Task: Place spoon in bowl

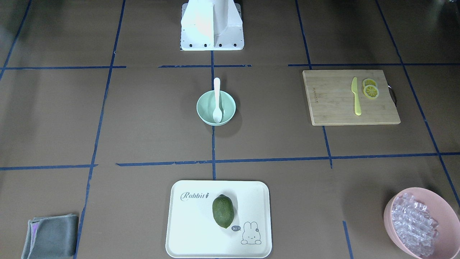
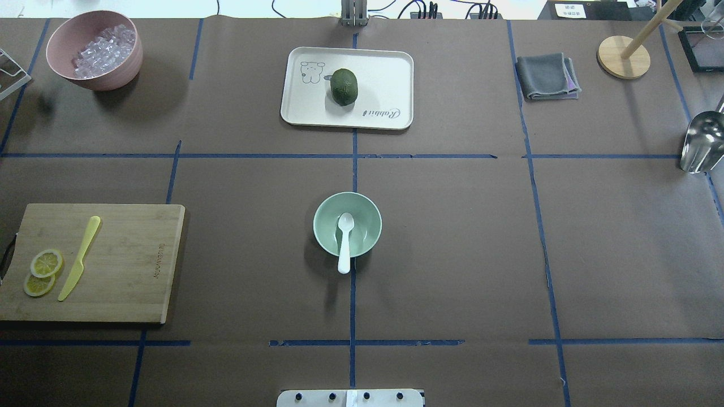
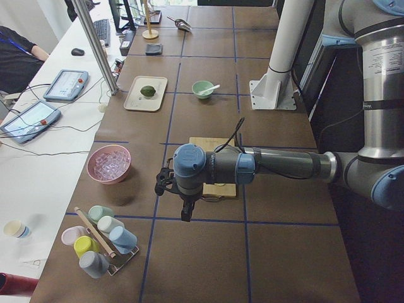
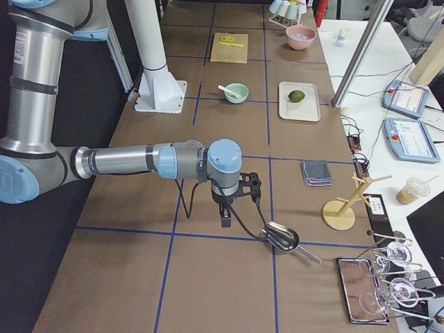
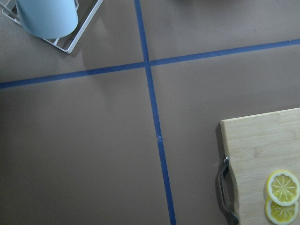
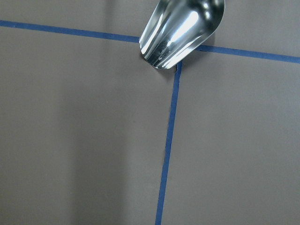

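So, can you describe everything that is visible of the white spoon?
The spoon is small, white, and looks like plastic, with an oval scoop and a straight flat handle. Its scoop lies inside the mint-green bowl, near the middle; the handle leans on the rim on the robot's side, its end sticking out past it. Only the bowl touches it.

Glossy mint plastic bowl, smooth white plastic spoon inside; left of the bowl, matt wooden board (grain showing); dull brown paper worktop.
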### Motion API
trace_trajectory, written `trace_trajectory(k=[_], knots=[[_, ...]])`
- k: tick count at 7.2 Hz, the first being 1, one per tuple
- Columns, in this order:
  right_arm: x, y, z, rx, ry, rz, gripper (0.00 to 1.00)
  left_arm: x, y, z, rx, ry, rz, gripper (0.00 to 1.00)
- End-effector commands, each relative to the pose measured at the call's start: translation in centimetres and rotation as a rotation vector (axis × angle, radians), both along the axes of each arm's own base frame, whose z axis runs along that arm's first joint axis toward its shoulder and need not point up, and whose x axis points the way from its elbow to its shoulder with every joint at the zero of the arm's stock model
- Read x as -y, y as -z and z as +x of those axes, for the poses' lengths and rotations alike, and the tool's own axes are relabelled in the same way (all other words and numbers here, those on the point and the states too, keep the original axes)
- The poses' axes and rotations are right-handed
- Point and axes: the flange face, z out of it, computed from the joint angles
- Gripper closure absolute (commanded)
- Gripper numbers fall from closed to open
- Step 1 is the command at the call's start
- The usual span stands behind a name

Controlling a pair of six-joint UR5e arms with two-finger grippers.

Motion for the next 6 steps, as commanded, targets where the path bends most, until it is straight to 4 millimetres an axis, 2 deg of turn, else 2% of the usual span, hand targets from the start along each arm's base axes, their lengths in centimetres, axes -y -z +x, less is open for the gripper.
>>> trace_trajectory(k=[1, 4, 5, 6], knots=[[0.0, 0.0, -0.3, 0.001, 0.006, -0.001, 0.00, 0.0, -0.6, 0.0, 0.005, 0.000, -0.012, 0.00], [0.2, -0.2, -1.4, 0.009, 0.034, -0.004, 0.00, 0.0, -0.2, 0.0, 0.006, 0.000, -0.004, 0.00], [0.2, 0.0, -1.5, 0.024, 0.034, -0.003, 0.00, 0.0, -0.7, 0.0, 0.005, 0.000, -0.013, 0.00], [0.2, -0.1, -1.6, 0.024, 0.037, -0.005, 0.00, 0.1, -0.2, 0.0, 0.006, 0.000, -0.003, 0.00]])
